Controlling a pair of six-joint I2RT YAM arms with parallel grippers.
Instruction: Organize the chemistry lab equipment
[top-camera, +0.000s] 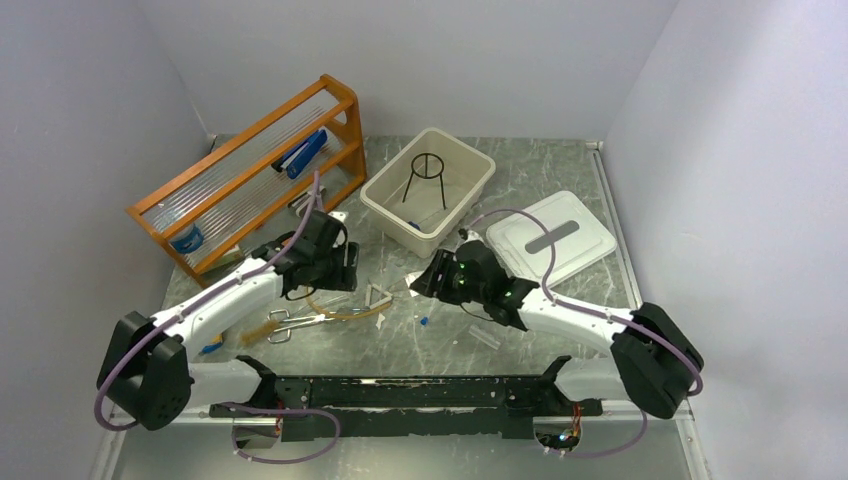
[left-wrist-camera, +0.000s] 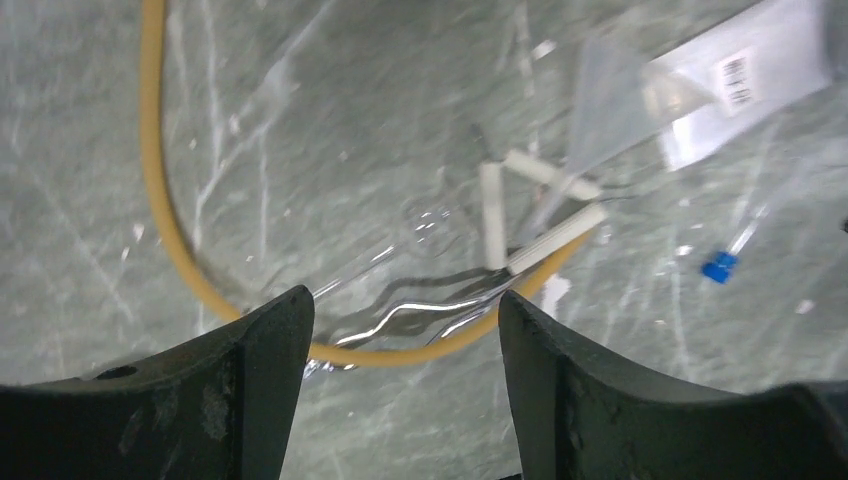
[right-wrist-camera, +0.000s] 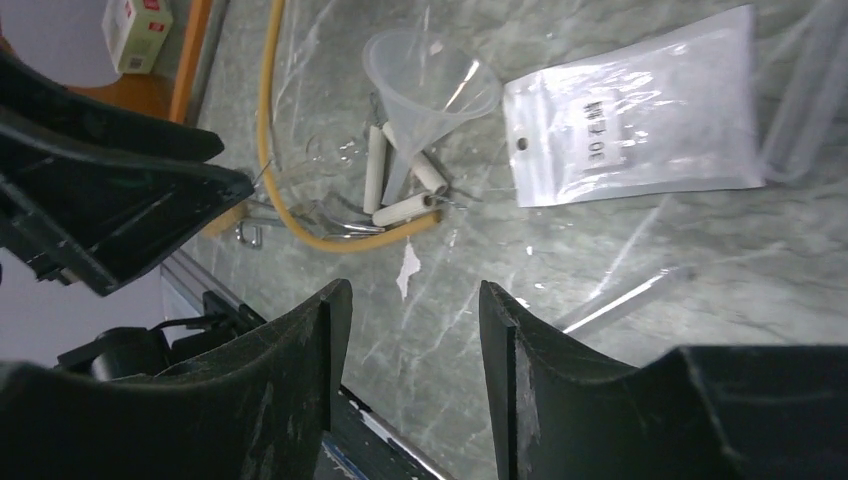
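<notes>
The tan tubing (left-wrist-camera: 160, 220) is lying on the table (top-camera: 560, 170) at centre left of the top view. In the left wrist view it is running down the left side and curling along the bottom toward the wire triangle (left-wrist-camera: 525, 215) with its three white-sleeved sides. The metal tongs (top-camera: 290, 322) are lying with their long axis left to right, finger loops at the left end and tips by the tubing. The white packet (right-wrist-camera: 640, 120) is lying flat, its long axis tilting up to the right, beside a clear funnel (right-wrist-camera: 430, 85) that is resting over the triangle. The left gripper (left-wrist-camera: 405, 305) is hovering over the tubing's bend, jaws standing wide with nothing between them. The right gripper (right-wrist-camera: 412, 295) is hanging above the white packet, jaws partly apart and gripping nothing. The orange rack (top-camera: 250, 170) is bounding the upper left, and the beige tub (top-camera: 415, 228) holding the black tripod (top-camera: 427, 178) is bounding the top centre. The white lid (top-camera: 550, 238) is bounding the right, and bare tabletop is showing between the two grippers.
</notes>
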